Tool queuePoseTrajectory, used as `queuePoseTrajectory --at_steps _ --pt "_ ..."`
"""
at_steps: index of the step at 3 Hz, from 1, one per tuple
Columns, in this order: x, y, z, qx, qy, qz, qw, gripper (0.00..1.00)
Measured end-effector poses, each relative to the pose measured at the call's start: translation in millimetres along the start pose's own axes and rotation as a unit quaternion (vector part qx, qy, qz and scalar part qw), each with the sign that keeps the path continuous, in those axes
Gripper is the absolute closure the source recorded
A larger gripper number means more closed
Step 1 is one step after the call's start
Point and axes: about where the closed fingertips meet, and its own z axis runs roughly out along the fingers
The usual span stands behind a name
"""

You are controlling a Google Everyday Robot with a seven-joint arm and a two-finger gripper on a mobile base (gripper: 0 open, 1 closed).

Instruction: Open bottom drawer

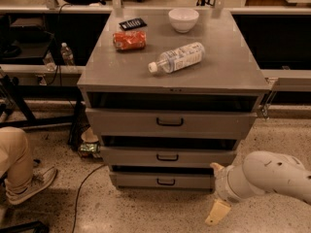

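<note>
The grey cabinet point(228, 76) has three drawers. The bottom drawer point(141, 180) is the lowest, with a small black bar handle point(166, 182) at its centre, and its front sits about in line with the drawers above. My gripper point(215, 191) is low at the right end of the bottom drawer, just above the floor, on a thick white arm point(272, 176) that comes in from the right. Its two cream fingers point(217, 212) stand apart, one up and one down, with nothing between them. The gripper is well to the right of the handle and does not touch it.
The middle drawer point(136, 156) and top drawer point(126, 122) are above. On the cabinet top lie a plastic bottle point(177, 58), a white bowl point(183, 19), a red soda can point(129, 40) and a black object point(132, 24). A person's leg and shoe point(29, 183) are at left; a cable point(82, 188) lies on the floor.
</note>
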Motion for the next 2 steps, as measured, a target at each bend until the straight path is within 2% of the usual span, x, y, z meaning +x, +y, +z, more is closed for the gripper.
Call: queuePoseTrajectory --at_steps 1,2 --pt "-1 -1 -2 0.002 0.001 -0.001 1.0 0.0" --pt "9 -4 15 -0.006 -0.002 -0.009 0.9999 0.0"
